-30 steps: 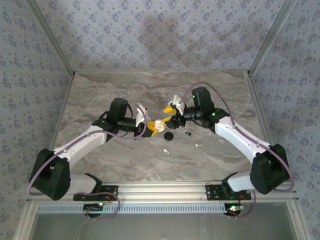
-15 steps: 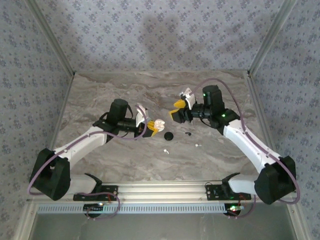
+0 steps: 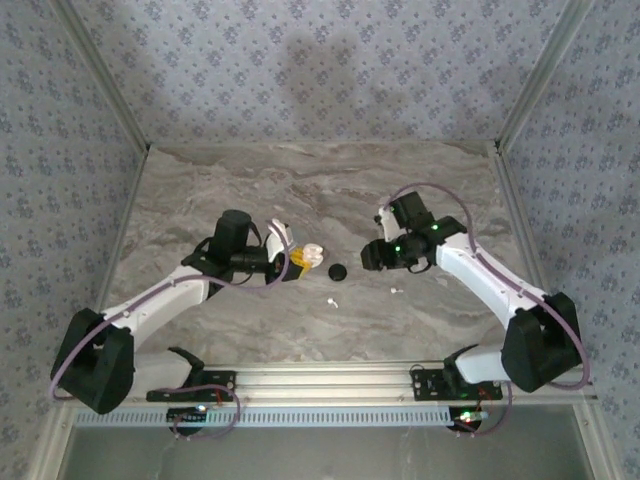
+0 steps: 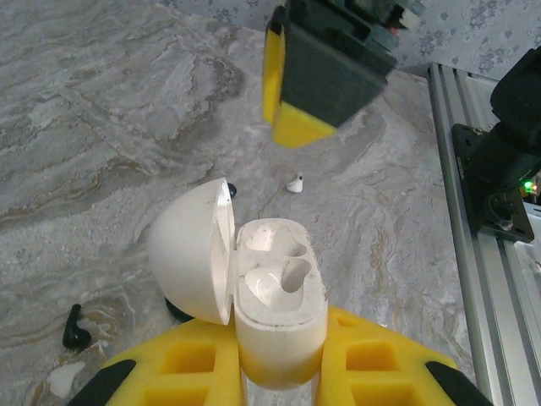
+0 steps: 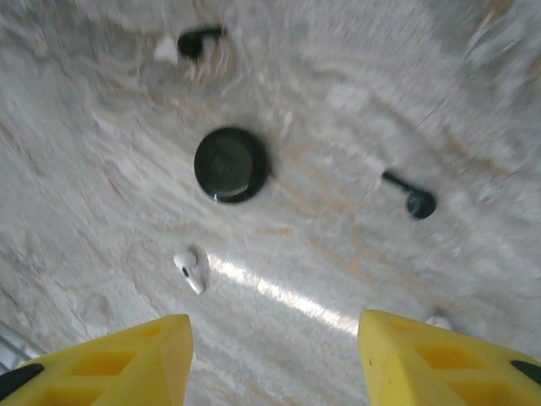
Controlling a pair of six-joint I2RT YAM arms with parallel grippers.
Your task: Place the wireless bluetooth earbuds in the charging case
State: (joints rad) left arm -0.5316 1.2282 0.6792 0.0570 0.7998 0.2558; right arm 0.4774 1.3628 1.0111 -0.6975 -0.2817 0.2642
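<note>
Table: grey marble table [image 3: 230,180] with papered walls [image 3: 320,70] at the back and on both sides, and a metal rail [image 3: 330,378] along the near edge
Open room: the back half of the table is bare, and so are the far left and far right; the small things all sit in the middle, nearer the front
Left gripper: the left gripper [image 3: 298,262] is clamped on the charging case [image 3: 312,255] and holds it up off the table, just left of the middle
Case: its lid [image 4: 193,254] stands open to one side, and two little holes show inside
Right gripper: the right gripper [image 3: 372,252] has its fingers apart with nothing between them, low over the table, to the right of the black disc [image 3: 338,271]
Earbuds: one white earbud [image 3: 333,299] lies just in front of the black disc; a second white earbud [image 3: 396,291] lies further right; both are on the table, apart from the case
Other bits: a black earbud [image 3: 377,268] lies to the right of the disc, under the right gripper
Changed: a second ago the right gripper was right up against the case; now it has backed off to the right and gone lower, so there is a gap between them; the case has hardly moved
</note>
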